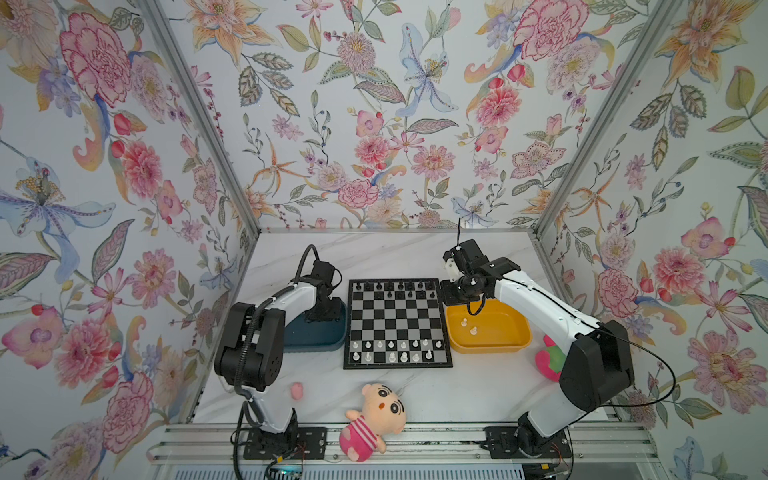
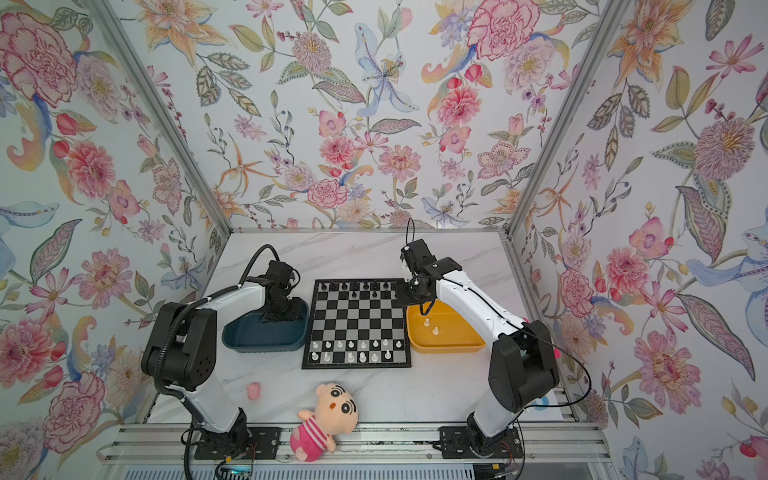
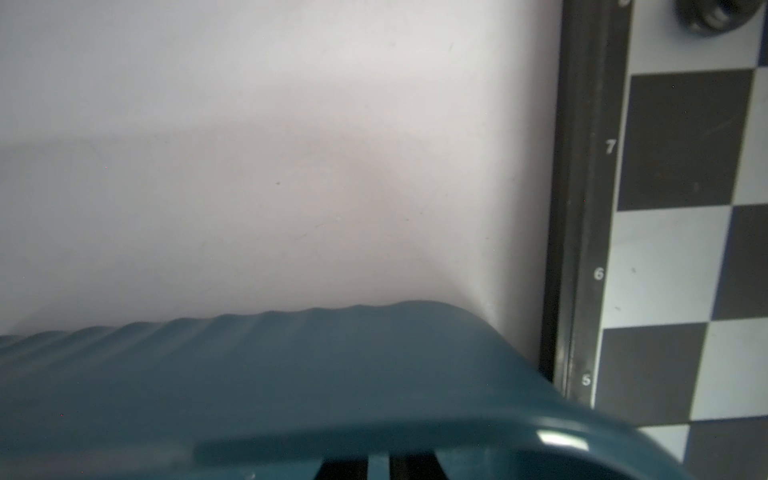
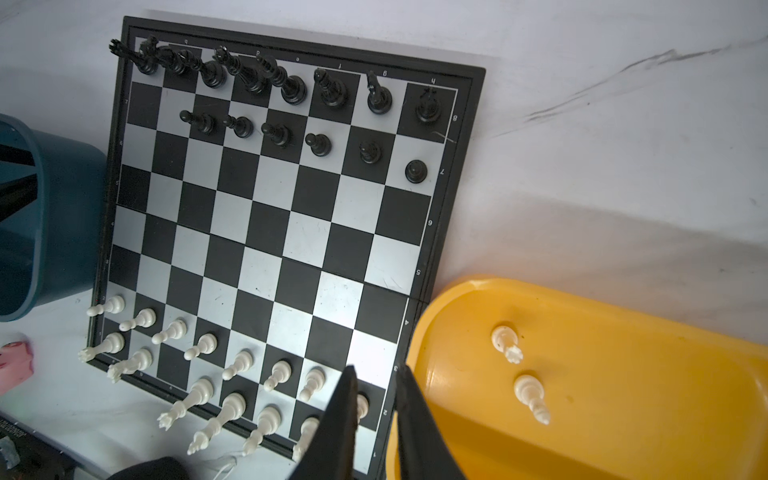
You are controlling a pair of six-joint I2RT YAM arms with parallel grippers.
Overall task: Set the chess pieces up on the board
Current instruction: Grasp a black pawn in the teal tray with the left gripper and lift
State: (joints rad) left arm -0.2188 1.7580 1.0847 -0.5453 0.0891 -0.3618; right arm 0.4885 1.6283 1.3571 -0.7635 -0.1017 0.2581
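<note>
1. Working through the last placements: the board (image 4: 266, 232) is carrying a full black back rank and six black pawns (image 4: 318, 144). Two pawn squares at the end nearest my left gripper (image 3: 379, 468) are standing bare. White is showing eight pawns and two gaps in its back rank.
2. My left gripper is sitting down inside the blue tray (image 1: 293, 338), just beside the board, with its fingers pressed together. I am judging it to be nipping a black pawn. The tips are hidden, though, so I cannot tell what, if anything, is between them.
3. My right gripper (image 4: 376, 382) is hanging high with its jaws slightly parted and nothing between them. The yellow tray (image 4: 644, 415) is lying below it on its outer side, and the board on its inner side.
4. Two white pieces (image 4: 506, 341) are waiting in that tray, apparently upright. I am reading them as a rook and a bishop, which would fill white's gaps.
5. Next, I am planning to lift the left gripper straight up clear of the tray wall, then carry it across to the nearest bare pawn square. After that the right gripper is needing a descent onto one white piece, closing on its stem.
6. White numerals 7, 6 and 5 are showing on the board's border beside my left gripper. From the right wrist, numerals 8 down to 2 and letters e, f, g, h are readable, and I am finding no brand.
</note>
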